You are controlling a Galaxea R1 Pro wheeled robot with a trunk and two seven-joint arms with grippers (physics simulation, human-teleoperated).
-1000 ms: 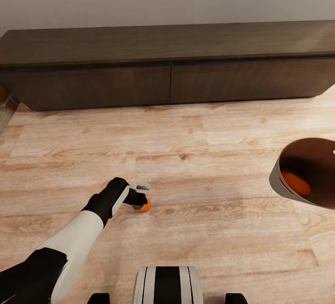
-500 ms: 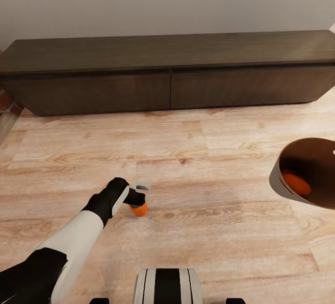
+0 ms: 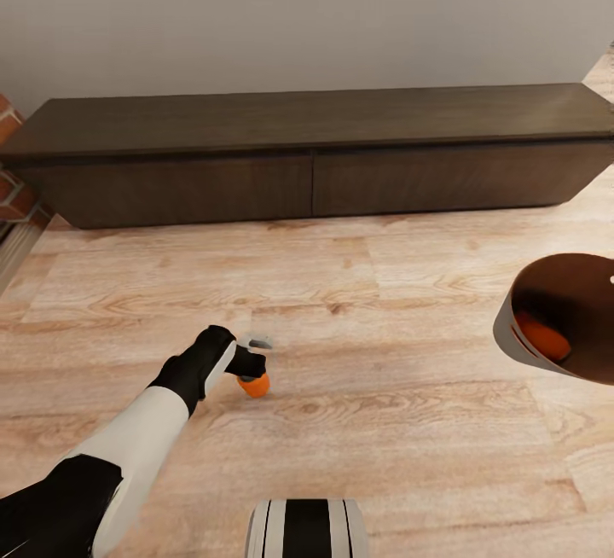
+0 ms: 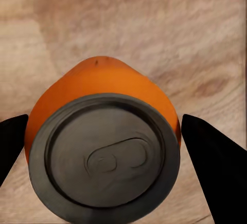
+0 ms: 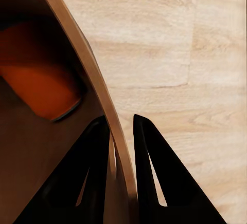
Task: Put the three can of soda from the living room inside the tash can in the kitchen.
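With one orange can already inside the trash can pinched at its rim by our right claw, our left claw clasps a second soda can; the third remains unseen.

No text, label, brand, number or sign can be read on anything in these views.

Your head camera looks down across the wood floor; both wrist cameras view that floor close up.
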